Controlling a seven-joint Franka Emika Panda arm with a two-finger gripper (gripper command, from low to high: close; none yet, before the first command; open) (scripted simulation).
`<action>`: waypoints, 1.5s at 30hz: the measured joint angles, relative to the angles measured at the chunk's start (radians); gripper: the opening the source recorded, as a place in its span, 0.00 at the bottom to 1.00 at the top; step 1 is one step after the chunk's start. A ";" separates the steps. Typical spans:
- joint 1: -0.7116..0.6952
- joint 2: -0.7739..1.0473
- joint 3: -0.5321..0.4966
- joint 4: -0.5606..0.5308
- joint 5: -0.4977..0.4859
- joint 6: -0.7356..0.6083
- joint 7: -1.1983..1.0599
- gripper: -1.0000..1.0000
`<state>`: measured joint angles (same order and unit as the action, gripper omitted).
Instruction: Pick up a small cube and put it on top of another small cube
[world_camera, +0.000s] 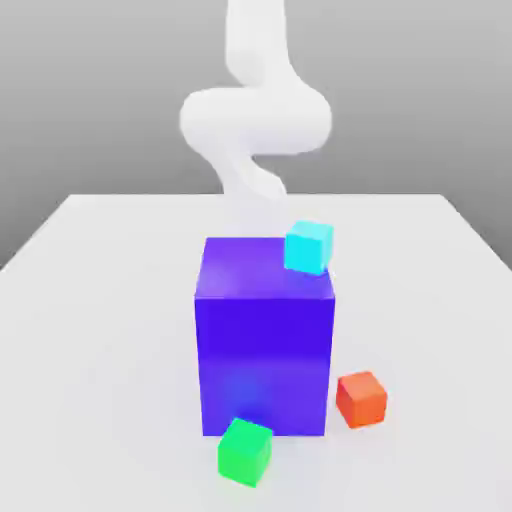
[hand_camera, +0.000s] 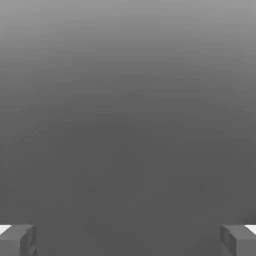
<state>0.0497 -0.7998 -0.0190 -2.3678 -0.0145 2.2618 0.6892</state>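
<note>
The other small cube, bright green (world_camera: 245, 452), lies on the white table in front of the big blue-violet block, near its front left corner. The small cube of the task is hidden. My white arm (world_camera: 255, 120) curls above the table behind the block. In the hand view my gripper (hand_camera: 128, 241) is open. Its two grey fingertips (hand_camera: 17, 240) stand far apart with nothing between them, against a plain grey background.
A big blue-violet block (world_camera: 265, 340) stands in the middle of the white table (world_camera: 90, 300). A cyan cube (world_camera: 308, 247) shows at the block's far right top corner; whether it rests on the block or behind it, I cannot tell. A red-orange cube (world_camera: 361, 398) lies at the block's front right.
</note>
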 joint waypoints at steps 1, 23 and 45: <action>0.021 0.000 -0.008 -0.029 -0.006 -0.016 -0.048 0.50; 0.315 0.098 -0.134 -0.547 -0.109 -0.046 -0.720 0.00; 0.512 0.420 0.074 -0.339 -0.025 0.069 -0.627 0.00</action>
<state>0.5614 -0.3793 0.0548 -2.7068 -0.0394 2.3306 0.0623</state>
